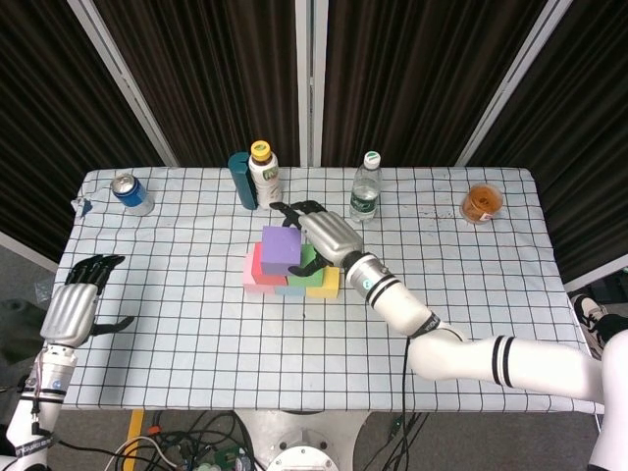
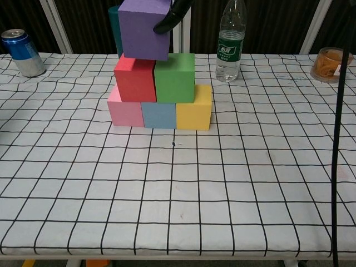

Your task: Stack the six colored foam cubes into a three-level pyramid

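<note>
Purple cube (image 2: 144, 28) sits gripped in the right hand's (image 1: 329, 236) fingers, over the red (image 2: 134, 78)–green (image 2: 174, 77) seam, seemingly not yet touching; left hand (image 1: 71, 310) idles spread, far off.

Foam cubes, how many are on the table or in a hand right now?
6. Bottom row: pink cube, blue cube, yellow cube. Second level: red cube, green cube. The purple cube is held by the right hand over those two.

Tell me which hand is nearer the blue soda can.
Left. The left hand hangs at the table's near-left edge, below the blue soda can; the right hand holds the purple cube mid-table.
</note>
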Action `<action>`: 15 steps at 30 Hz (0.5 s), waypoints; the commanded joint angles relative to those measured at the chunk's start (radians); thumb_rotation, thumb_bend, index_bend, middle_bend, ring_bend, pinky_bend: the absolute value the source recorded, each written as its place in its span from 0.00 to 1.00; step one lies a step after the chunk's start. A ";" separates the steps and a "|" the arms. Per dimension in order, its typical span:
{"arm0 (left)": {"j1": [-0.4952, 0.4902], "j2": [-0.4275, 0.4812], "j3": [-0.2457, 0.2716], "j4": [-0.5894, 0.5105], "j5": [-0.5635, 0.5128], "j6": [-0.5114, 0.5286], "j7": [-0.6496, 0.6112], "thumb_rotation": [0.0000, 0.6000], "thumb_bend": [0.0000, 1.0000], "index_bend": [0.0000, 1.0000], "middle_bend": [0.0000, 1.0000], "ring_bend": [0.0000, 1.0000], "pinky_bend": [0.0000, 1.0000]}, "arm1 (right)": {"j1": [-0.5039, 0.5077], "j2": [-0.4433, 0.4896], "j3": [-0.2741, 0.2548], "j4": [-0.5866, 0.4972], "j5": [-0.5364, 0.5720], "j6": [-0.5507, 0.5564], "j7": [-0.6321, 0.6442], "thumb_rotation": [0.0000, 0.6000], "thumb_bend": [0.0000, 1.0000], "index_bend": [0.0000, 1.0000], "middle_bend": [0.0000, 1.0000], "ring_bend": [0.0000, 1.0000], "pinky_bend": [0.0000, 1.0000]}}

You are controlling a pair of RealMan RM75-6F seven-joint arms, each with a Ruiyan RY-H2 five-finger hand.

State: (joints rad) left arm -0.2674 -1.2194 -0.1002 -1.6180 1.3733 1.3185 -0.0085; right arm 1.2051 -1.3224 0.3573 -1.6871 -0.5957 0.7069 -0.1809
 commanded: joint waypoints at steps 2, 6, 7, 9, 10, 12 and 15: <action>0.001 -0.001 -0.001 0.001 -0.003 0.000 -0.004 1.00 0.09 0.14 0.12 0.07 0.10 | 0.030 -0.026 -0.019 0.044 0.025 -0.010 -0.015 1.00 0.19 0.00 0.38 0.07 0.02; 0.001 -0.001 -0.001 0.002 -0.006 -0.005 -0.004 1.00 0.09 0.14 0.12 0.07 0.10 | 0.044 -0.034 -0.029 0.059 0.038 -0.008 -0.019 1.00 0.19 0.00 0.38 0.07 0.02; 0.000 -0.001 -0.002 0.001 -0.007 -0.005 -0.005 1.00 0.09 0.14 0.12 0.07 0.10 | 0.047 -0.034 -0.031 0.060 0.041 -0.008 -0.020 1.00 0.19 0.00 0.37 0.07 0.02; 0.000 -0.001 -0.002 0.002 -0.005 -0.005 -0.008 1.00 0.09 0.14 0.12 0.07 0.10 | 0.051 -0.034 -0.035 0.061 0.045 -0.002 -0.023 1.00 0.19 0.00 0.37 0.07 0.02; 0.000 -0.001 -0.002 0.003 -0.005 -0.005 -0.009 1.00 0.09 0.14 0.12 0.07 0.10 | 0.053 -0.034 -0.037 0.061 0.045 0.000 -0.024 1.00 0.19 0.00 0.37 0.07 0.02; 0.000 -0.002 -0.003 0.003 -0.005 -0.005 -0.010 1.00 0.09 0.14 0.12 0.07 0.10 | 0.055 -0.036 -0.042 0.060 0.046 0.011 -0.029 1.00 0.19 0.00 0.37 0.07 0.02; -0.001 -0.003 -0.002 0.005 -0.004 -0.008 -0.014 1.00 0.09 0.14 0.12 0.07 0.10 | 0.058 -0.038 -0.047 0.060 0.049 0.018 -0.030 1.00 0.19 0.00 0.37 0.07 0.02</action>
State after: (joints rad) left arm -0.2678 -1.2225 -0.1027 -1.6134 1.3690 1.3105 -0.0227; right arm 1.2625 -1.3603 0.3110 -1.6277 -0.5472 0.7244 -0.2106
